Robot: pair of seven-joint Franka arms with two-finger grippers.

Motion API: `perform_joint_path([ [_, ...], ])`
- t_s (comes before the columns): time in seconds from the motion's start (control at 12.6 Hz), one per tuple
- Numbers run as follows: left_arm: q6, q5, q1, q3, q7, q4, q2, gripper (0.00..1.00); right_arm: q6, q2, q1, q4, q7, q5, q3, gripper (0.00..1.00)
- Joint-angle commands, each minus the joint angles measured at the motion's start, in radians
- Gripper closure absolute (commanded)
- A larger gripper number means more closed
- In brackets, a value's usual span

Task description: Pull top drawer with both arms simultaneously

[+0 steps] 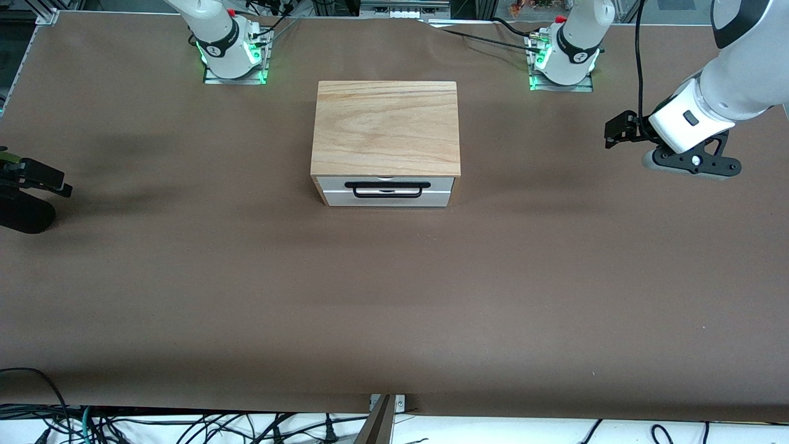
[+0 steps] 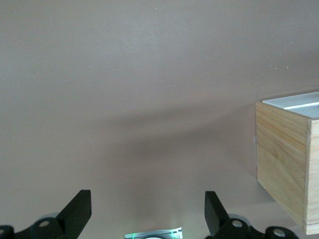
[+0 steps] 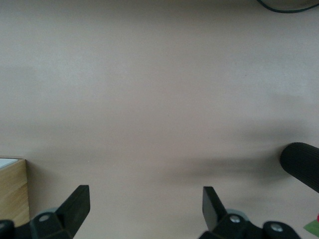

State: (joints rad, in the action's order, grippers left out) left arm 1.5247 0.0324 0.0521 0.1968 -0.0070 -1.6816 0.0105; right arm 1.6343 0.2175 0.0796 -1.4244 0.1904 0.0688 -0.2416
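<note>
The top drawer (image 1: 333,184) is shut in the front of a wooden box (image 1: 386,126) at mid-table, facing the front camera. Its white front carries a thin black bar handle (image 1: 387,196). My left gripper (image 1: 611,131) hangs open and empty in the air over bare table toward the left arm's end, well away from the box. In the left wrist view its gripper (image 2: 147,206) is open, with the box's side (image 2: 286,164) off to one edge. My right gripper (image 1: 58,182) is at the right arm's end; the right wrist view shows it (image 3: 144,201) open and empty, with a box corner (image 3: 12,191).
The brown table cover (image 1: 394,296) spreads all round the box. The arm bases (image 1: 231,55) (image 1: 564,61) stand with green lights farther from the front camera than the box. A black rounded object (image 1: 21,213) lies by my right gripper and shows in the right wrist view (image 3: 301,164).
</note>
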Motion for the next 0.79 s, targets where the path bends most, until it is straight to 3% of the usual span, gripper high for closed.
perform_joint_path([
  [0.0,-0.023,0.033,0.0,0.003,0.004,0.043,0.028,0.0,-0.014,0.005,-0.004,0.022,-0.008,-0.009,0.002,0.0],
  [0.32,-0.029,0.11,-0.025,0.003,0.004,0.052,0.042,0.0,-0.014,0.005,-0.003,0.022,-0.008,-0.007,0.002,0.0],
  [0.72,-0.031,0.121,-0.017,0.001,0.007,0.059,0.051,0.0,-0.013,0.005,-0.003,0.022,-0.008,-0.007,0.002,0.0],
])
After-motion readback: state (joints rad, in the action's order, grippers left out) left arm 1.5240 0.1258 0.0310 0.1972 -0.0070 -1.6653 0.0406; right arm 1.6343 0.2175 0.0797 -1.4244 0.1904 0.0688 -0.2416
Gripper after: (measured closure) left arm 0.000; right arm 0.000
